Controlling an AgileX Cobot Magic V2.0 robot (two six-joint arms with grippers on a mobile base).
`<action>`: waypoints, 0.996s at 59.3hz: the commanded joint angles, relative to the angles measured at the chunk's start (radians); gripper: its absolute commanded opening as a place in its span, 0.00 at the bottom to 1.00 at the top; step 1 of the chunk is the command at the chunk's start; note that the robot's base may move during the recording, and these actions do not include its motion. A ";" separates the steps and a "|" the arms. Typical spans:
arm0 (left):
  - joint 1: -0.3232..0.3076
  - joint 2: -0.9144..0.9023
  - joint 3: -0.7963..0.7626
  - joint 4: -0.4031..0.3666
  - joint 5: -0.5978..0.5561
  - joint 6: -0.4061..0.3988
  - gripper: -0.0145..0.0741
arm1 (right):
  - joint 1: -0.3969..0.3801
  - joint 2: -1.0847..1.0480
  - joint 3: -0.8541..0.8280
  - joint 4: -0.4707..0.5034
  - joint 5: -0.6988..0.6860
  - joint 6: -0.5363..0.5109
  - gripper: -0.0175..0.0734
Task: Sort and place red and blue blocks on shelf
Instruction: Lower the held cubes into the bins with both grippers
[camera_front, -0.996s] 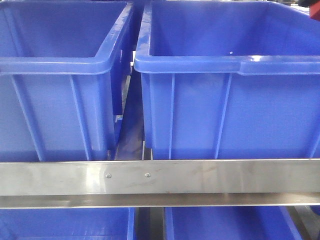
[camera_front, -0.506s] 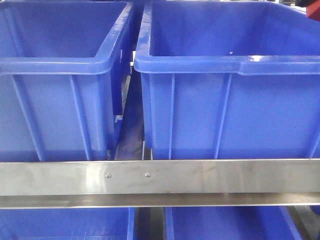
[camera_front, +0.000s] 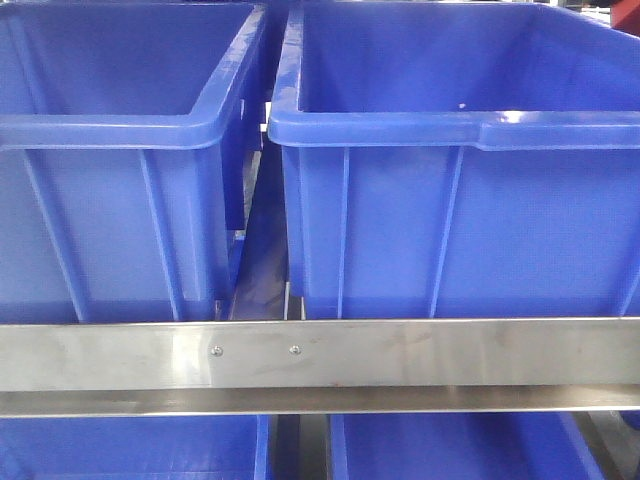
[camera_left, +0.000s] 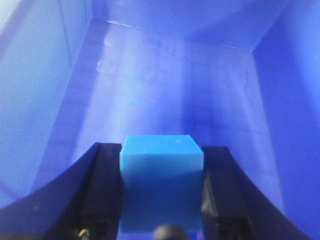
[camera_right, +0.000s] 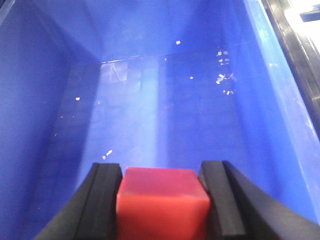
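Observation:
In the left wrist view, the blue block (camera_left: 161, 172) sits between the black fingers of my left gripper (camera_left: 162, 148), which is shut on it inside a blue bin (camera_left: 165, 80). In the right wrist view, my right gripper (camera_right: 160, 167) is shut on the red block (camera_right: 162, 202) above the floor of another blue bin (camera_right: 150, 110). The shelf shows in the front view as a steel front rail (camera_front: 420, 352) with two small screws. Only a bit of the right gripper and the red block appears in the front view.
Two large blue bins (camera_front: 110, 130) (camera_front: 450, 130) stand side by side on the shelf, with a narrow gap between them. Two more blue bins (camera_front: 130, 445) (camera_front: 450, 445) sit below the rail. White flecks dot the right bin's floor. A steel edge (camera_right: 295, 45) runs along that bin's right side.
A small red patch at the front view's top right corner has slipped out of sight. The bins and rail have not moved.

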 joint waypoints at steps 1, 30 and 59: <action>-0.007 -0.024 -0.035 -0.004 -0.084 -0.009 0.48 | -0.003 -0.018 -0.039 -0.014 -0.095 -0.012 0.36; -0.007 -0.024 -0.035 -0.004 -0.099 -0.009 0.60 | -0.003 -0.018 -0.039 -0.049 -0.121 -0.012 0.61; -0.007 -0.024 -0.035 -0.004 -0.099 -0.009 0.65 | -0.003 -0.018 -0.039 -0.049 -0.125 -0.012 0.64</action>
